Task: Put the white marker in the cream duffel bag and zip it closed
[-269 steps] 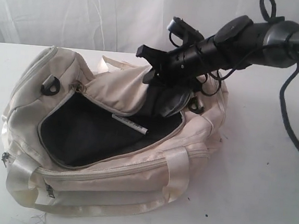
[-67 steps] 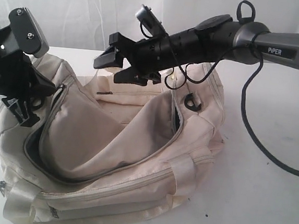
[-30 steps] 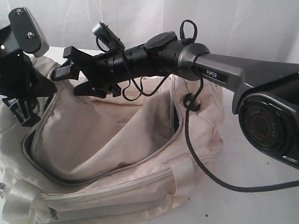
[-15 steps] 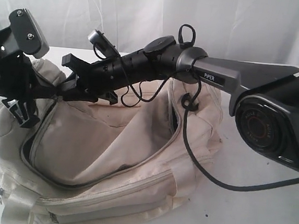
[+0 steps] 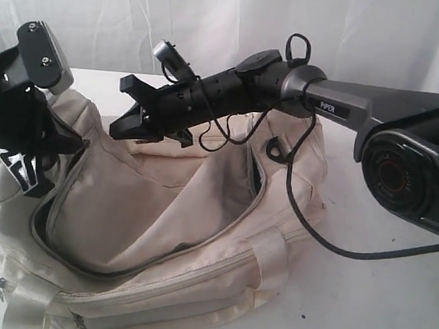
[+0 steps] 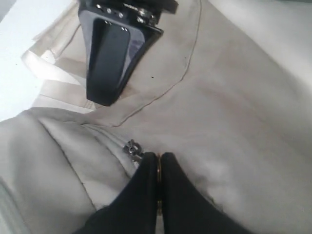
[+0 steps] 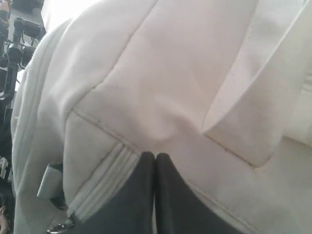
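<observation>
Cream duffel bag (image 5: 198, 232) fills lower left and centre of exterior frame, main zipper gaping. Left gripper (image 6: 157, 163) clamped on bag seam beside metal zipper slider (image 6: 132, 148); right gripper (image 7: 155, 163) shut on nothing just above its fabric.

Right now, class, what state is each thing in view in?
cream duffel bag: top unzipped, flap slumped over the opening.
left gripper: jaws shut, beside the zipper slider.
right gripper: jaws shut and empty, just above the bag's fabric.
white marker: not visible.
</observation>
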Action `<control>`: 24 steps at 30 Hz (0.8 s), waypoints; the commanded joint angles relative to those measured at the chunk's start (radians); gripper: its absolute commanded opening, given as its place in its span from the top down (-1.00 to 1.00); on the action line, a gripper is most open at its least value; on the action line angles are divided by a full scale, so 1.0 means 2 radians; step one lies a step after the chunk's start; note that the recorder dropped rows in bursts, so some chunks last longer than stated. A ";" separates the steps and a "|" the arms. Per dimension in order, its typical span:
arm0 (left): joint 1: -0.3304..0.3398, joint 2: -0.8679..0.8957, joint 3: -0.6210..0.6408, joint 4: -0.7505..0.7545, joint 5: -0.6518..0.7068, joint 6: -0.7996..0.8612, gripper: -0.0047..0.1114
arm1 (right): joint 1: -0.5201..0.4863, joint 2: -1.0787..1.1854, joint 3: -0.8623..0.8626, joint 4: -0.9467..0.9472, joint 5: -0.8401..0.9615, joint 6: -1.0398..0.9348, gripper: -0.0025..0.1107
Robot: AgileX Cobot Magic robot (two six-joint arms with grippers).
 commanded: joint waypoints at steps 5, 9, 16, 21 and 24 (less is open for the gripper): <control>0.001 -0.005 -0.002 -0.007 0.053 -0.002 0.92 | -0.016 -0.003 -0.001 -0.001 0.042 -0.073 0.95; 0.001 -0.005 -0.002 -0.007 0.053 -0.002 0.92 | -0.020 -0.003 -0.001 -0.011 0.084 -0.094 0.70; 0.001 -0.005 -0.002 -0.007 0.030 -0.007 0.92 | -0.023 -0.003 -0.046 -0.116 0.071 -0.195 -0.16; 0.001 -0.005 -0.002 -0.008 0.031 -0.017 0.92 | -0.030 0.003 -0.117 -0.169 0.071 -0.189 -0.16; 0.001 -0.005 -0.002 -0.008 0.031 -0.018 0.92 | -0.030 0.003 -0.131 -0.185 0.030 -0.191 -0.16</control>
